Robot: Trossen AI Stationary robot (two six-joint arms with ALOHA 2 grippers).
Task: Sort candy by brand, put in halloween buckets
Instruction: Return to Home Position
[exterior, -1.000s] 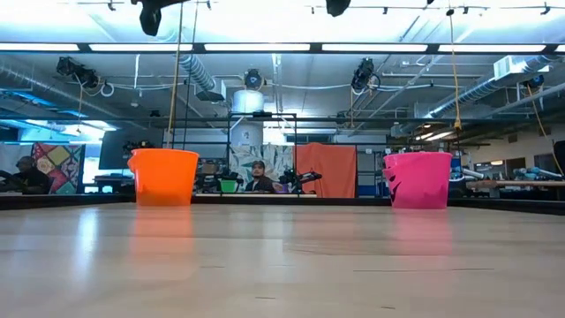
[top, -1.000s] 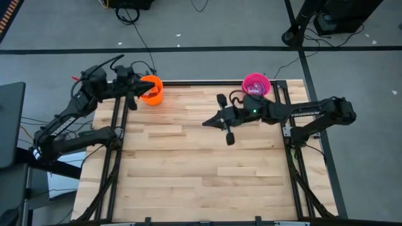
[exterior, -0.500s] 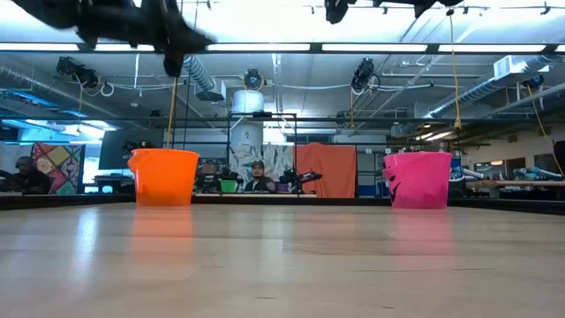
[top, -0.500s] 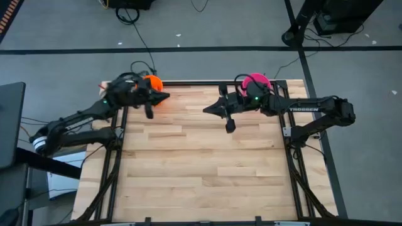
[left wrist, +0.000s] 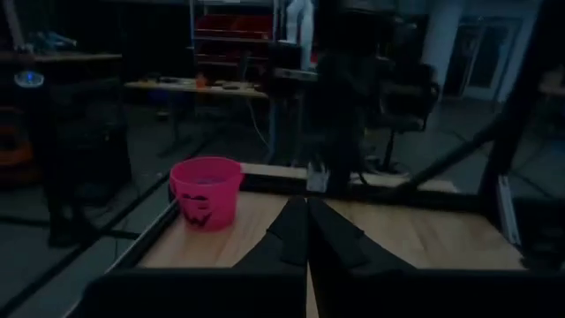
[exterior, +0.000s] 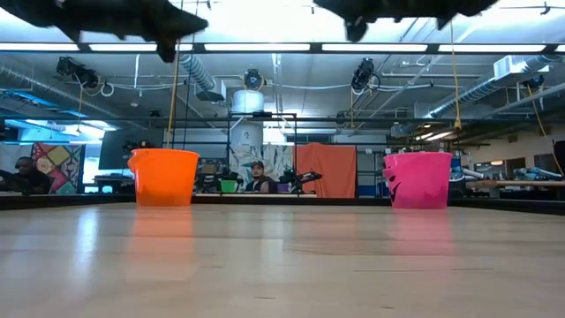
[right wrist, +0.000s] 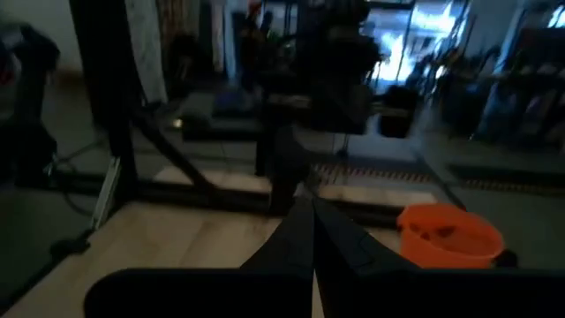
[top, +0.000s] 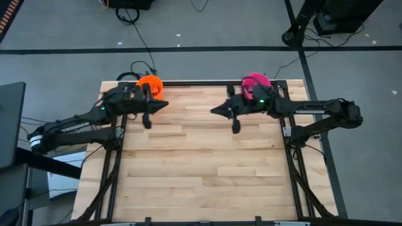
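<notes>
The orange bucket (top: 151,83) (exterior: 164,177) (right wrist: 449,235) stands on its base at the table's far left. The pink bucket (top: 254,80) (exterior: 417,179) (left wrist: 205,191) stands on its base at the far right. Each is partly covered by an arm in the high view. No candy shows on the table, and I cannot tell what lies inside the buckets. My left gripper (top: 164,105) (left wrist: 307,231) is shut and empty, in the air just right of the orange bucket. My right gripper (top: 213,112) (right wrist: 312,231) is shut and empty, in the air left of the pink bucket. The two grippers point at each other.
The bare wooden tabletop (top: 201,163) stretches from the buckets to the near edge. A dark frame rail (top: 201,81) runs along the far edge. Both arms hang at the top of the low view, the left arm (exterior: 115,13) and the right arm (exterior: 397,9). People sit far behind the table (exterior: 258,179).
My left gripper has swung from beside the orange bucket toward the table's right and a little toward the near edge, and has come lower. My right gripper has gone toward the far edge and a little toward the pink bucket. Both have stayed empty.
</notes>
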